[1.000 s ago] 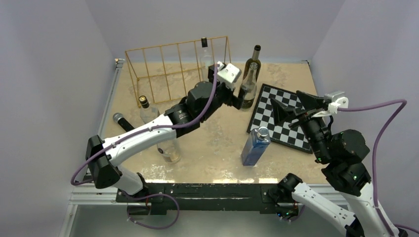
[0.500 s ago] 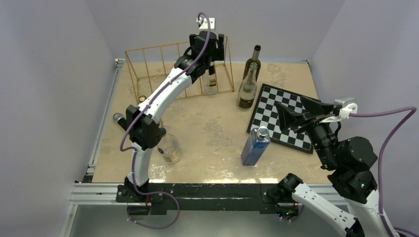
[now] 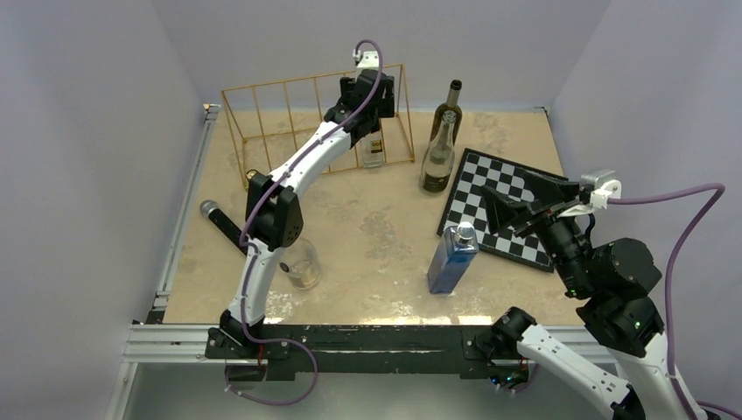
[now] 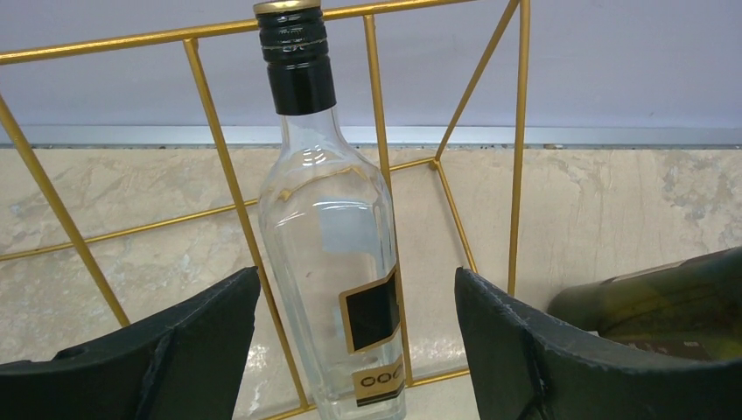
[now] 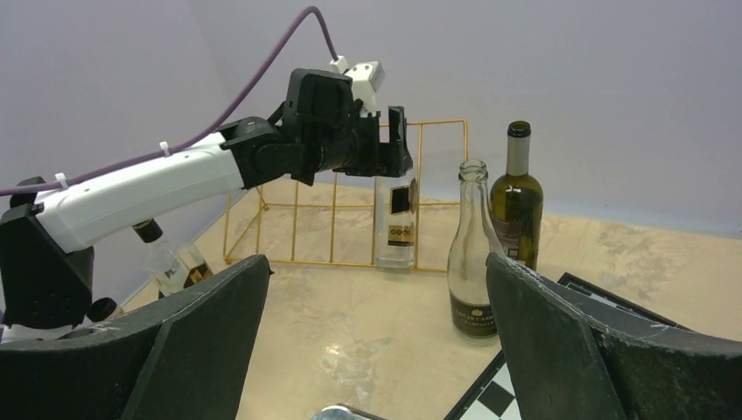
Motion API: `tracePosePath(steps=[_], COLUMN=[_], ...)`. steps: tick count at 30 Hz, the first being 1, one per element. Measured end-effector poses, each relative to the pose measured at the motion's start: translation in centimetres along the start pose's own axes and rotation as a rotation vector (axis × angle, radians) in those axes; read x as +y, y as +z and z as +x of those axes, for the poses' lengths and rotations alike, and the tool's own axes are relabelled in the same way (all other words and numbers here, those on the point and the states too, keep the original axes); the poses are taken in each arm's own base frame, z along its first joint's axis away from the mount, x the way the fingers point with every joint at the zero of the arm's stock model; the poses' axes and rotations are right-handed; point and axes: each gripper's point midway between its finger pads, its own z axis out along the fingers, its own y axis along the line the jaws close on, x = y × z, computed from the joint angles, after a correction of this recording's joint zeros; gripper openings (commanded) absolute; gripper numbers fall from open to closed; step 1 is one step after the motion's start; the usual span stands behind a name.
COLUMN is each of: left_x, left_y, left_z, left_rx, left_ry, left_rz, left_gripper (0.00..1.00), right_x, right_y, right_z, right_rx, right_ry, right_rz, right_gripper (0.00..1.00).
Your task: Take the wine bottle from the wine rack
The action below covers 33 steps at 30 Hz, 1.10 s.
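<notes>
Gold wire sets the terms of this step: the wine rack (image 3: 280, 81) stretches across the upper left of the overhead view, and the wine bottle (image 4: 337, 254), clear glass with a black cap and a black-and-gold label, stands upright at the second slot from the rack's right-hand end. In the left wrist view the left gripper (image 4: 357, 289) is spread wide, one finger low on either side of the bottle, neither visibly touching it, so nothing is grasped yet. A thin upright of the rack runs behind the glass, and the cap sits level with the top rail. Pushing away from the wrist would likely snag, so the sounder course is to advance squarely, centre the body between the pads and close firmly on glass that may slip. Then lift straight up until the base clears the rail. Right of the rack, a clear empty bottle (image 3: 437, 157) and a dark green bottle (image 3: 451, 105) stand near enough to be knocked. Farther right, the right gripper (image 5: 376, 289) hangs fully spread and empty over the chessboard (image 3: 468, 192).
</notes>
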Motion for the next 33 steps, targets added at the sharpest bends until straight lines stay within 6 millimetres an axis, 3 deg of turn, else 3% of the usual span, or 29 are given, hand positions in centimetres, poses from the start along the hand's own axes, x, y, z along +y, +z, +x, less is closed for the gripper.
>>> tracePosePath(steps=[10, 17, 25, 33], left_x=[0.1, 0.5, 1.7, 1.6], left_y=[2.9, 3.7, 4.5, 3.9], left_z=[3.0, 4.2, 9.5, 8.9], left_rx=[0.004, 0.005, 0.083, 0.070], left_ry=[0.012, 0.022, 0.066, 0.060], left_rz=[-0.036, -0.059, -0.084, -0.076], left_gripper=[0.85, 0.85, 0.85, 0.85], right_x=[0.1, 0.2, 0.4, 0.5], right_y=[0.5, 0.6, 0.7, 0.8], right_z=[0.5, 0.4, 0.4, 0.2], right_rx=[0.014, 0.007, -0.001, -0.011], right_ry=[-0.017, -0.028, -0.034, -0.036], right_rz=[-0.004, -0.008, -0.023, -0.025], right_gripper=[0.99, 0.99, 0.99, 0.99])
